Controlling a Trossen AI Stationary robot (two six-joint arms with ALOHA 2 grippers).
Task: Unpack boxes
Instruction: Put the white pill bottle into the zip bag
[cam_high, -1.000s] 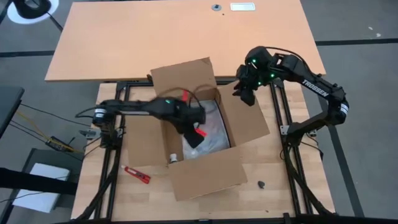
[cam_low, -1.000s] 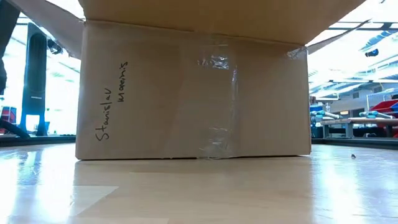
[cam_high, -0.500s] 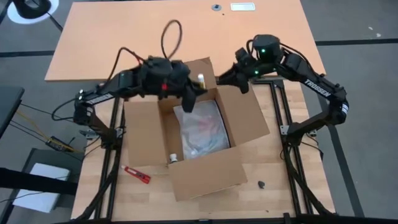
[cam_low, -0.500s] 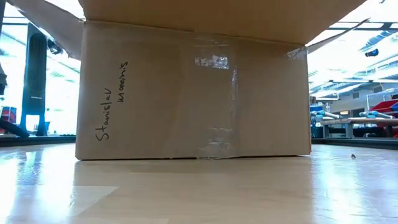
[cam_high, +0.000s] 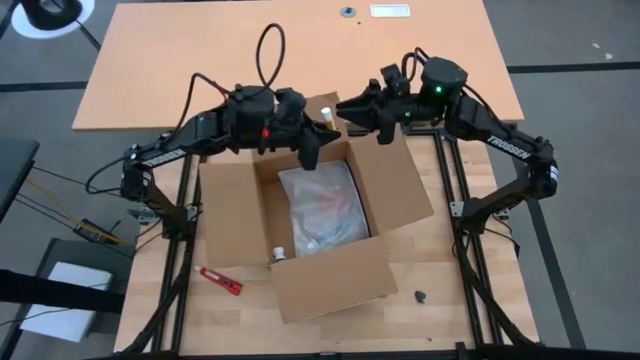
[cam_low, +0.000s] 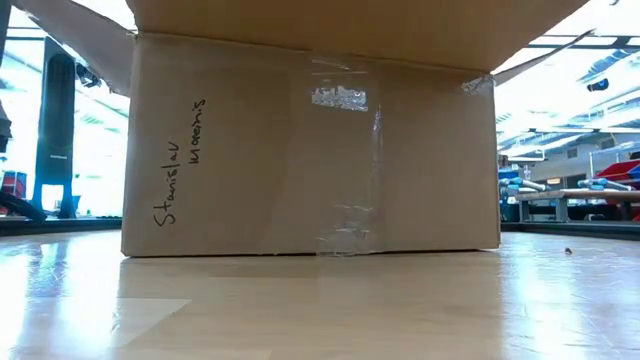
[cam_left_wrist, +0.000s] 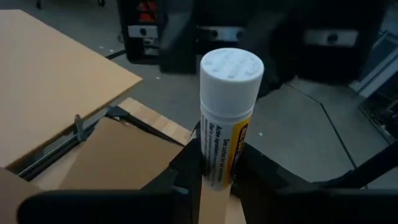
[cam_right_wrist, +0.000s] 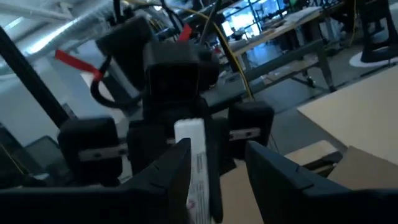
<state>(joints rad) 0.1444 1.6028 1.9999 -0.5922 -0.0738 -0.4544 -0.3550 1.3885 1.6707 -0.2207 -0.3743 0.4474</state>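
The brown cardboard box (cam_high: 335, 285) stands open in the middle of the table; the low view shows its taped near wall (cam_low: 310, 150). A clear plastic bag (cam_high: 322, 205) and a small white bottle (cam_high: 280, 256) lie inside. Above the box's far flap my left gripper (cam_high: 322, 122) is shut on a white-capped stick with a yellow label (cam_left_wrist: 229, 118). My right gripper (cam_high: 348, 108) faces it from the table's right, open. In the right wrist view (cam_right_wrist: 217, 168) the stick (cam_right_wrist: 193, 155) shows between its fingers; I cannot tell if they touch it. My left gripper pinches the stick's lower body (cam_left_wrist: 214, 171) between its two fingers. The fingers come about level from the table's left and lie across the stick. The stick stands upright, cap (cam_left_wrist: 231, 68) up, lifted clear above the box.
A red utility knife (cam_high: 220, 282) lies on the table left of the box's near corner. A small dark object (cam_high: 421, 296) lies near the front right. A large wooden board (cam_high: 200, 60) lies beyond the box.
My left gripper has come up out of the box toward the far edge, holding the stick, and has tipped from pointing down to about level. My right gripper has risen, turned level and gone left toward the stick.
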